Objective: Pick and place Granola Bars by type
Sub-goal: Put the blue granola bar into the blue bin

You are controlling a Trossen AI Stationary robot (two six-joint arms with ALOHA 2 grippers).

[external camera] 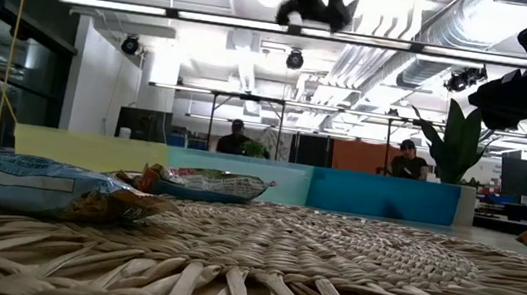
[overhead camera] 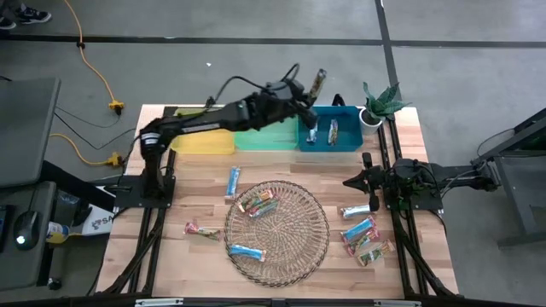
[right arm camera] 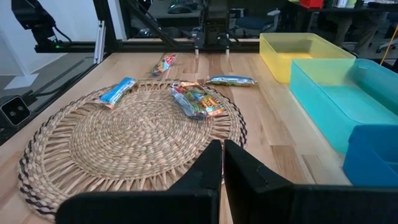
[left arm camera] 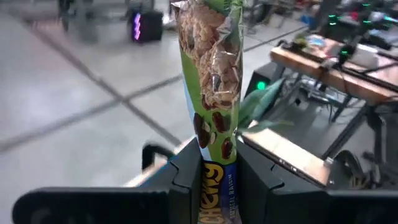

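**Q:** One bar in hand?

**A:** Yes. The left gripper (left arm camera: pixel 217 180) pinches a green-wrapped granola bar (left arm camera: pixel 214 74) upright, high over the green bin (overhead camera: pixel 266 139) and blue bin (overhead camera: pixel 328 136) in the upper middle of the high view.

**Q:** Which step?

**A:** Likely carrying to a bin. Next comes lowering over the matching bin, then releasing. The right gripper (right arm camera: pixel 221 163), fingers together and empty, waits at right. Other bars (overhead camera: pixel 258 203) lie on the wicker tray (overhead camera: pixel 294 234).
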